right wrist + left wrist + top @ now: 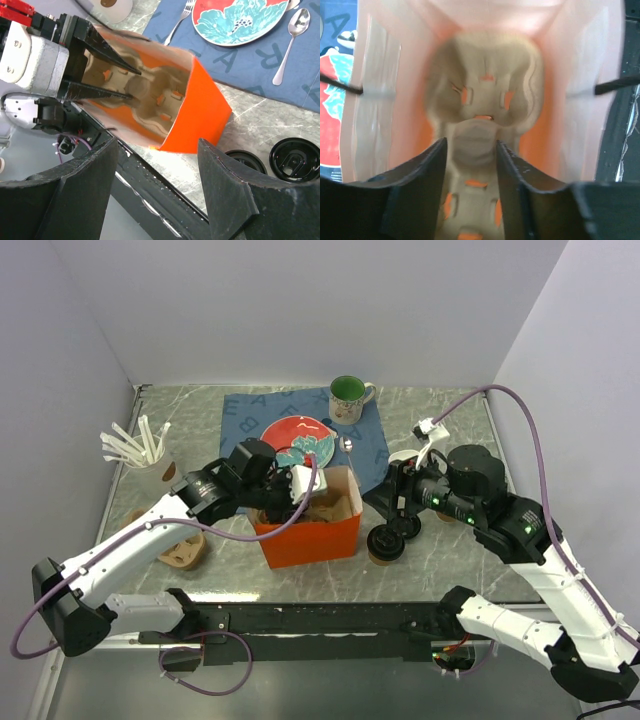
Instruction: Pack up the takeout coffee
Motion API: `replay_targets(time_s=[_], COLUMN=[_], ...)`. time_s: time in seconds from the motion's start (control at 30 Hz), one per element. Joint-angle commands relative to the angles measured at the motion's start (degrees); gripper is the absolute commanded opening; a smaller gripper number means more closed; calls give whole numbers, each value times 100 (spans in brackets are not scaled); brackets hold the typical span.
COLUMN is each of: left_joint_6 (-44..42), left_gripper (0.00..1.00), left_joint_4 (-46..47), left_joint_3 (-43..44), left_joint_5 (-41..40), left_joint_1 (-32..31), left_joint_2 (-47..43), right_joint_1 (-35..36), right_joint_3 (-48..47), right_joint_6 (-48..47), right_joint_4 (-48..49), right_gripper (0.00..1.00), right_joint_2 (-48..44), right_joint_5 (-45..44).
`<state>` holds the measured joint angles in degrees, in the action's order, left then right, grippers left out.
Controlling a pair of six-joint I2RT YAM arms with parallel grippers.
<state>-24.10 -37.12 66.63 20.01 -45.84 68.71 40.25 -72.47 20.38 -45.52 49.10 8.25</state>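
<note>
Two tips: the right gripper (157,147) is part open and empty, and the coffee (385,544) stands on the table (460,430) just beside the orange bag (310,538), so I'd grab it low on its side. The left gripper (470,144) straddles the tray (485,90) inside the bag; can't tell if it's pinching.

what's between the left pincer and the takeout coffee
The right wall of the orange bag: the left pincer sits inside the bag, and the takeout coffee stands just outside it on the table. The top external view shows this.
</note>
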Motion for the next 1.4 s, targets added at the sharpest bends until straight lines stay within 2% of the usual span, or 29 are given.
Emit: replay_targets(time_s=[0.0,0.1,0.13,0.33,0.5,0.6,0.77,0.87,0.9,0.93,1.0,1.07,1.17,1.2,1.3,1.37], left_joint_6=[63,28,19,-25,299,528,766,1598,2358,2801,3460,3718,4552,5172,6298,6914], left_gripper=[53,63,71,80,99,99,97,97,97,97,97,97,98,97,85,83], left_joint_4=[223,57,30,-260,-427,-454,-138,214,197,-90,-426,-602,-673,-699,-918,-1120], left_joint_3=[-45,148,244,858,1431,1599,1371,1291,1422,1545,1791,1731,1476,1354,1186,1185], left_joint_5=[-164,-208,-269,-559,-1042,-1192,-1595,-2517,-2928,-3646,-4327,-4409,-4610,-4724,-4901,-4875], left_joint_1=[-21,-21,-30,-30,-30,-30,-30,-30,-30,-30,-30,-30,-21,-21,-21,-30], left_joint_2=[-165,-68,-51,-103,-191,-331,-779,-1087,-1105,-1070,-895,-859,-920,-1025,-1297,-1360], right_joint_1=[27,36,27,36,27,27,27,27,18,35,36,36,27,9,18,27], right_joint_3=[-268,-338,-356,-479,-558,-681,-970,-1216,-1295,-1366,-1489,-1472,-1437,-1446,-1498,-1525], right_joint_6=[80,63,62,124,325,492,739,985,1072,1099,1178,1205,1188,1170,1065,995], right_joint_4=[17,-36,-36,-27,-98,-255,-537,-782,-862,-949,-1091,-1091,-1091,-1108,-1205,-1249], right_gripper=[71,71,71,71,71,71,72,72,72,72,72,72,72,72,72,72], right_joint_2=[56,73,99,196,336,529,855,1040,1153,1206,1260,1234,1163,1154,1198,1242], right_joint_5=[-113,-166,-183,-175,-227,-289,-376,-526,-622,-658,-789,-816,-1088,-1124,-1159,-1159])
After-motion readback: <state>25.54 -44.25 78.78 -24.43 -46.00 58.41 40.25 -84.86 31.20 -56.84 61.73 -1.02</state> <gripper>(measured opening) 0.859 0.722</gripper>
